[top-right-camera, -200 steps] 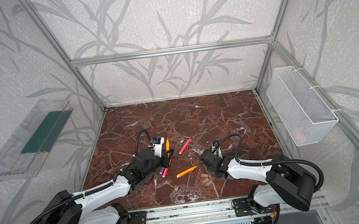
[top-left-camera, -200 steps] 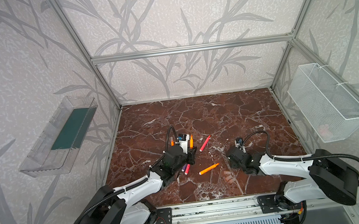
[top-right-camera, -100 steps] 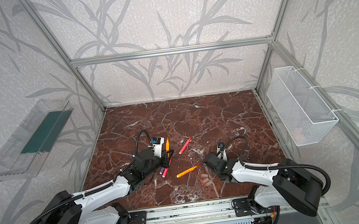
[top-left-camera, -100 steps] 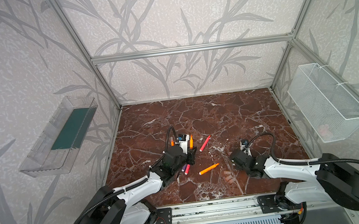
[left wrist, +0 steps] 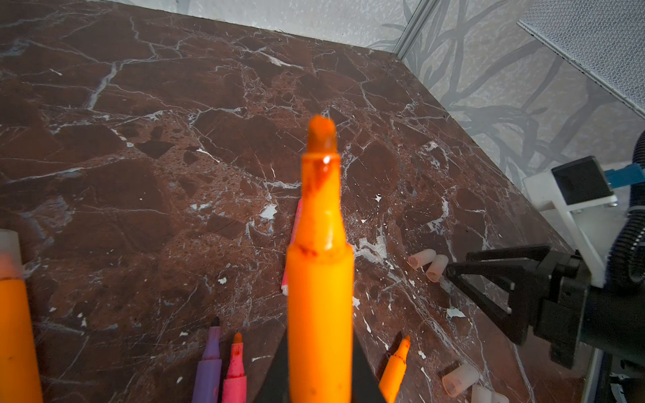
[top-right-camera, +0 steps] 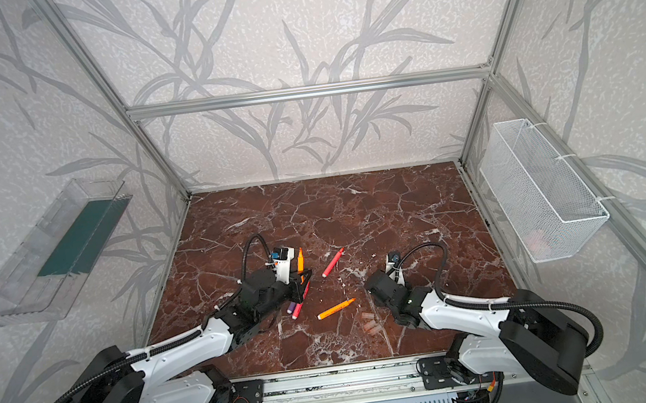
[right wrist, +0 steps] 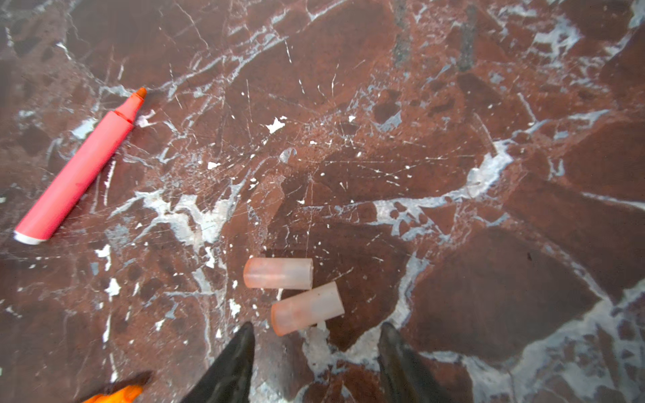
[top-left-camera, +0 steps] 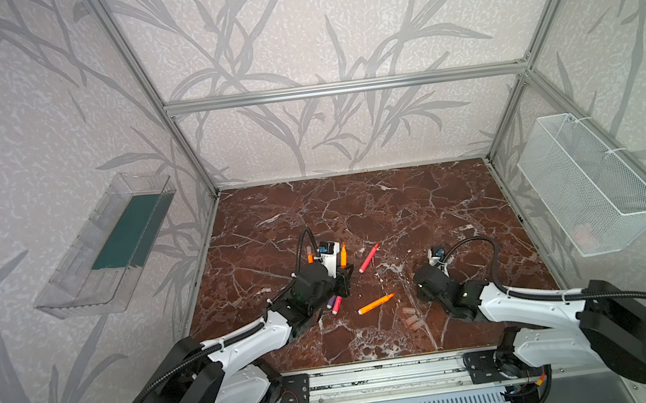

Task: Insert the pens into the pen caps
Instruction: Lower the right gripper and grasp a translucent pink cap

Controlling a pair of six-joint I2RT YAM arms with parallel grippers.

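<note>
The left jaws are pressed onto the barrel of an orange pen (left wrist: 319, 279), gripping it low so that its stained tip stands clear and points away from the arm. That seems the sensible hold, since it leaves the tip free for a cap to be pushed over it. The right jaws are spread with nothing between them, low over the bench (top-left-camera: 355, 207) and just short of two pen caps (right wrist: 277, 273) that lie on their sides, touching or nearly so. The nearer cap (right wrist: 307, 308) looks like the one they are lined up to straddle, and as a smooth cylinder on its side it may roll when nudged. More caps (top-left-camera: 411, 317) lie near the front edge. Of the other pens, a red-pink pen (top-left-camera: 369, 257) lies alone mid-bench, and a second orange pen (top-left-camera: 376, 304) lies between the arms. A purple pen (left wrist: 207, 366) and a pink pen (left wrist: 234, 370) lie side by side under the left wrist. Another orange pen, beside the left wrist, already wears a cap, so the capping has begun. No brand, label or writing can be read on pens, caps or arms.
</note>
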